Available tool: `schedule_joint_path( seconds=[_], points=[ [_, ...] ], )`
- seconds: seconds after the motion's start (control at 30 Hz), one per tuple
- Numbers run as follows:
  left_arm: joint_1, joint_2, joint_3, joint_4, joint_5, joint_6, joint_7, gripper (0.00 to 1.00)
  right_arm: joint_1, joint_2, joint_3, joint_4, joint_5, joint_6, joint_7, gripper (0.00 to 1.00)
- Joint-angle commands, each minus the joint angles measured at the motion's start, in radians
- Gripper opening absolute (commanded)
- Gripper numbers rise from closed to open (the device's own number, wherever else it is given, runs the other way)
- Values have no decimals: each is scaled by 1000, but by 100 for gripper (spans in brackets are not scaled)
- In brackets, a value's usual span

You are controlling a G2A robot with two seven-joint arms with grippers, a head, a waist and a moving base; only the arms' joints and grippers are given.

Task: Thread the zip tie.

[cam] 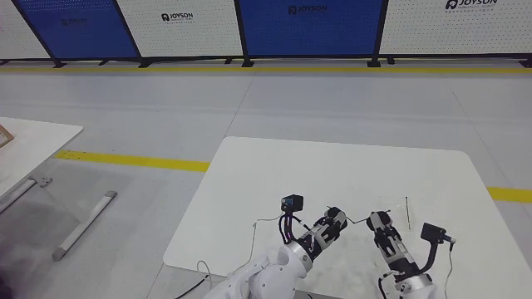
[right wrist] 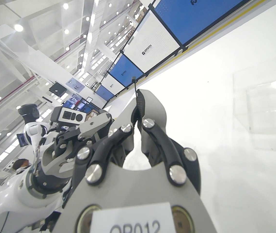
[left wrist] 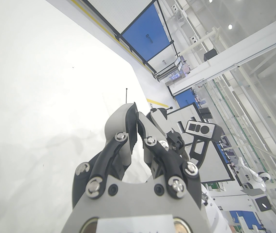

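Top view puts both arms low over the near edge of the white table, their tips turned toward each other. On the left, the left gripper has its fingers pressed together; whether anything is pinched between them I cannot tell. Across the gap between the two grippers runs a thin dark line, most likely the zip tie. Its short end, with the small square head, pokes out past the tips of the right gripper, which is clamped on the strap. Farther right, a second tie lies loose on the table, apart from both arms.

The main risk, as I judge it, is misalignment. The strap is thin and springy and the slot in the head is tiny, so a slight tilt of either wrist would send the tip past the head rather than through it. Too hard a push could buckle the strap or make it slide in the grip. With the tips this near, the grippers could also bump and knock the zip tie free onto the table.
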Motion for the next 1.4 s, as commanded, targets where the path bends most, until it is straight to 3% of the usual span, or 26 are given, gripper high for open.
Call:
schedule_joint_path(
  seconds=[0.0, 0.37, 0.7, 1.13, 1.23, 1.37],
  points=[
    [0, 0, 0, 0, 0, 0, 0, 0, 2, -1, -2, 3, 2, -1, 0, 0],
    [0, 0, 0, 0, 0, 0, 0, 0, 12, -9, -17, 31, 25, -39, 2, 0],
    [1, 0, 0, 0, -3, -2, 0, 0, 12, -9, -17, 33, 25, -40, 0, 0],
    [19, -13, -30, 19, -231, -150, -13, 0, 2, -14, -12, 26, 39, -97, -57, 0],
    [20, -16, -37, 26, -279, -165, -12, 0, 2, -15, -26, 12, 36, -97, -65, 0],
    [15, -18, -36, 35, -268, -157, 1, 0, 6, -12, -25, 15, 43, -97, -71, 0]
  ],
)
